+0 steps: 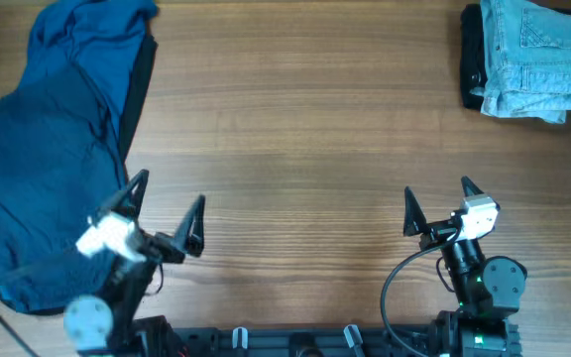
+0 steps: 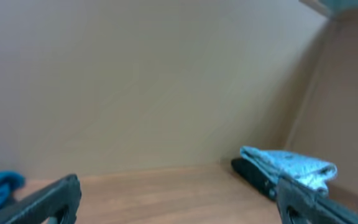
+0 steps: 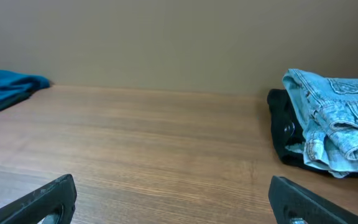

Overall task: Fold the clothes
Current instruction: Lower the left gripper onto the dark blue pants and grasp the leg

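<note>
Well, the blue shirt (image 1: pixel 48 149) lies loose and rumpled over the left end of the table (image 1: pixel 295 129). A strip of dark cloth (image 1: pixel 143 74) shows along its right edge. At the far right corner sit folded pale jeans (image 1: pixel 538 55), stacked on a folded black garment (image 1: pixel 472 61). The left gripper (image 1: pixel 170 188) hangs just beside the shirt's near right edge, jaws apart and holding nothing. The right gripper (image 1: pixel 437 186) is over bare wood near the front, well apart from the jeans, jaws likewise spread.
</note>
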### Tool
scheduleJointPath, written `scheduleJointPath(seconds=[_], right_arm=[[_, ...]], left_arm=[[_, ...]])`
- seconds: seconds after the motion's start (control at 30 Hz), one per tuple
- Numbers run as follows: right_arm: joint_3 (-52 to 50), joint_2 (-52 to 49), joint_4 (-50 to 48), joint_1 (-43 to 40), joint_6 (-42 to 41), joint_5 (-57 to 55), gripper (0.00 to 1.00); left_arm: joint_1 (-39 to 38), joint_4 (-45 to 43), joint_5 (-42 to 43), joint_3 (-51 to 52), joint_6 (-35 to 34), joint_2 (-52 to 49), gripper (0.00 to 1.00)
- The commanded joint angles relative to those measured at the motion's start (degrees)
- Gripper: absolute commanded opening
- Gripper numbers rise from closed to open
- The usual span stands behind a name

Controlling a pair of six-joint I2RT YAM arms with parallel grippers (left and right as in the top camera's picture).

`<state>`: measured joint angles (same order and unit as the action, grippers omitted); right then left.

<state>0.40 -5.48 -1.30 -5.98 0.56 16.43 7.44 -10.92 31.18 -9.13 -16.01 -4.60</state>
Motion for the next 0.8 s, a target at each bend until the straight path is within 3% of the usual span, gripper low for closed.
scheduleJointPath(seconds=[0.0,0.03,0.1,0.17,0.2,0.27,0.37,0.43,0.53,0.57,0.63,0.67,0.77], right_arm=[[-0.11,0.15,-0.04,0.13,0.79,-0.31,1.0],[-0.11,0.15,-0.04,0.13,0.76,-0.31,1.0],[-0.11,0.15,-0.04,0.13,0.79,-0.31,1.0],[-0.11,0.15,-0.04,0.13,0.79,-0.31,1.0],[-0.11,0.15,-0.04,0.13,0.76,-0.31,1.0],[-0.11,0.15,-0.04,0.13,0.79,-0.31,1.0],[-0.11,0.15,-0.04,0.13,0.79,-0.31,1.0],[-0.11,0.15,-0.04,0.13,0.79,-0.31,1.0],[-0.11,0.15,-0.04,0.13,0.79,-0.31,1.0],[-0.11,0.15,-0.04,0.13,0.76,-0.31,1.0],[-0.11,0.15,-0.04,0.13,0.79,-0.31,1.0],[-0.11,0.15,-0.04,0.13,0.79,-0.31,1.0],[-0.11,0.15,-0.04,0.13,0.76,-0.31,1.0]], left_arm=[[-0.09,16.11,-4.24,-20.06,-0.5,-14.71,1.0],[-0.09,20.96,-3.54,-28.13,-0.57,-22.36,1.0],[-0.09,22.03,1.62,-35.67,-1.42,-31.47,1.0],[-0.09,20.22,3.1,-37.16,-3.19,-36.33,1.0],[-0.02,21.62,-1.25,-37.59,-8.15,-37.64,1.0],[-0.04,31.93,-18.8,-38.86,-21.42,-39.17,1.0],[-0.04,46.29,-36.57,-39.56,-30.8,-39.21,1.0],[-0.04,49.86,-40.33,-39.56,-31.8,-39.21,1.0],[-0.04,50.29,-39.39,-39.54,-31.87,-39.28,1.0],[-0.04,53.7,-35.93,-39.54,-31.8,-39.34,0.97],[-0.04,58.49,-39.39,-39.54,-33.22,-39.34,1.0],[-0.04,60.89,-42.36,-39.54,-37.33,-39.43,1.0],[-0.04,70.82,-52.52,-39.54,-58.07,-39.45,1.0]])
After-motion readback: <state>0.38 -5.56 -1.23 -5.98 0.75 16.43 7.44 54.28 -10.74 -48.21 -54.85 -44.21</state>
